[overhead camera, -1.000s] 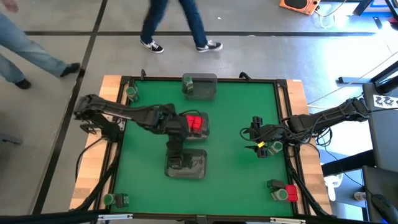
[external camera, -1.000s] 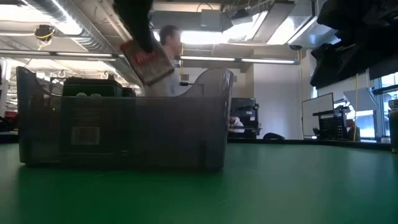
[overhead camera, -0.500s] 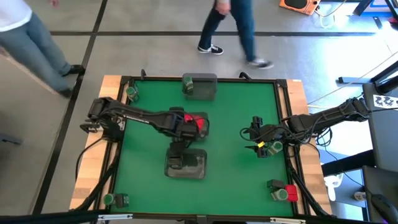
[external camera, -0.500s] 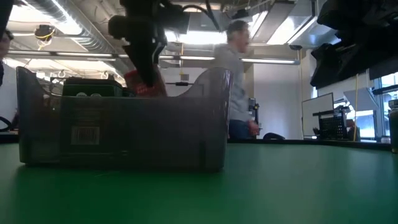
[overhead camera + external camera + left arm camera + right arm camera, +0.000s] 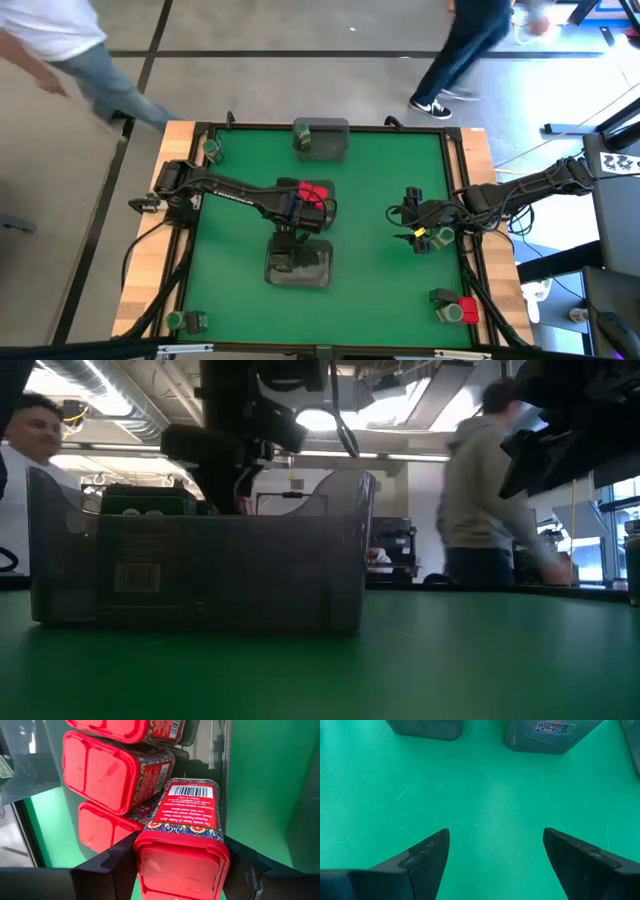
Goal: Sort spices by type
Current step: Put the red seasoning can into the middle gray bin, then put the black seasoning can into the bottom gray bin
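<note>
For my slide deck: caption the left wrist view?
Left claw holds a red spice tin beside other red tins in a clear tray.

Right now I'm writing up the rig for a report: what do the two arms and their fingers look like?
Both are dark, slim, jointed arms with black cables trailing. The left gripper has broad matte black fingers; the right gripper has dark wedge-shaped fingers, with a yellow-green patch nearby on the arm.

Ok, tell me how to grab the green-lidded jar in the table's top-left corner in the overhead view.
Come straight down on the jar and close on its round sides under the lid. It seems to stand upright, tight against the table's raised edge, so a sideways approach looks blocked.
</note>
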Available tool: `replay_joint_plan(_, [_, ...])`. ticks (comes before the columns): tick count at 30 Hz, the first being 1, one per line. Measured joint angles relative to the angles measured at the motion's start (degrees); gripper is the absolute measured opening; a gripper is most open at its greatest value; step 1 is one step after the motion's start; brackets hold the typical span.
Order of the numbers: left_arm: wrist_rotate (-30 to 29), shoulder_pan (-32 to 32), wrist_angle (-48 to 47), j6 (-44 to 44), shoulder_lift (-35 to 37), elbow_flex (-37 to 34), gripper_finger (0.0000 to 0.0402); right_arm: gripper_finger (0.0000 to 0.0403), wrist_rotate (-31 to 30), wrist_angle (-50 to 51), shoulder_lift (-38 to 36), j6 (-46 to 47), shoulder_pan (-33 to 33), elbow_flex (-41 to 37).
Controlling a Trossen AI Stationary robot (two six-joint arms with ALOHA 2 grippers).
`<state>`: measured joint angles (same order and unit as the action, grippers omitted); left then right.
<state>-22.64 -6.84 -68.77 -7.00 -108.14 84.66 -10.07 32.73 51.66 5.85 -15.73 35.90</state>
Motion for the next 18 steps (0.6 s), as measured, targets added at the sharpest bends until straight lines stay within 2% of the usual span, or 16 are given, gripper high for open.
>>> replay_joint_plan(11, [0.12, -0.27, -1.75, -3.88, 0.08, 0.77, 0.0304, 0.0319, 0.11, 0.08, 0.0, 0.04, 0.0, 0.0])
replay_joint_plan(18, [0.27, -2.5, -7.61, -9.48, 3.5, 6.22, 0.0309, 0.0319, 0.13, 0.35, 0.03, 0.47, -0.02, 0.0])
